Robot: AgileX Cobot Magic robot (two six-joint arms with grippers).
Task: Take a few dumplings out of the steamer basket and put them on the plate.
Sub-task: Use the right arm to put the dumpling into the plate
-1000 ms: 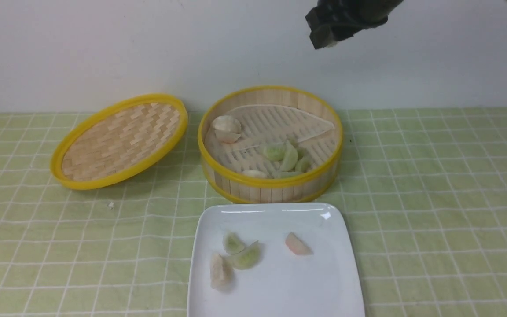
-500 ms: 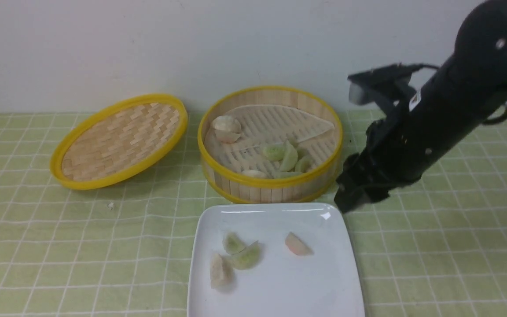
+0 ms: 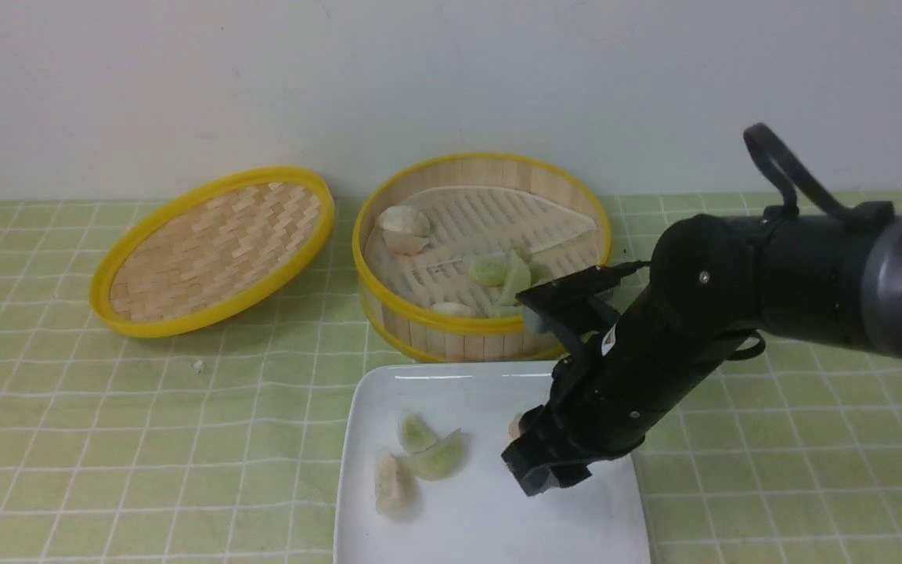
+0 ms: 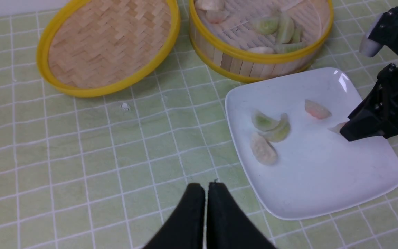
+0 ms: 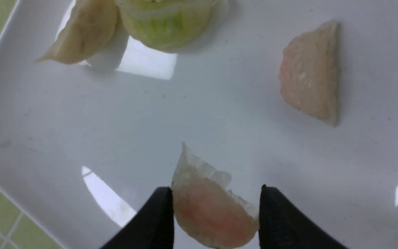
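White glazed plate [image 3: 482, 517] sits at the near edge of the green checked cloth [image 3: 772, 431], just in front of the steamer basket [image 3: 459, 337]. The right gripper [image 3: 533, 479] is low over the right side of the plate. Its two black fingers [image 5: 157, 214] are set a little apart and press either side of a pink dumpling [image 5: 212, 214]. Whether that dumpling touches the plate I cannot tell.

Four more dumplings lie on the plate: two green ones [image 4: 271, 124] touching each other, a whitish one [image 4: 263, 152] just beside them, and a pink-orange one [image 4: 317, 110] apart, nearer the basket.

In the basket, green dumplings [image 3: 506, 274] cluster at the near side on the white liner [image 3: 498, 215], with pale ones [image 3: 404, 223] at the far left.

A woven lid [image 3: 212, 251] leans to the left of the basket.

The left gripper [image 4: 206, 188] hangs over the cloth near the plate's corner, fingers pressed together with nothing between them.
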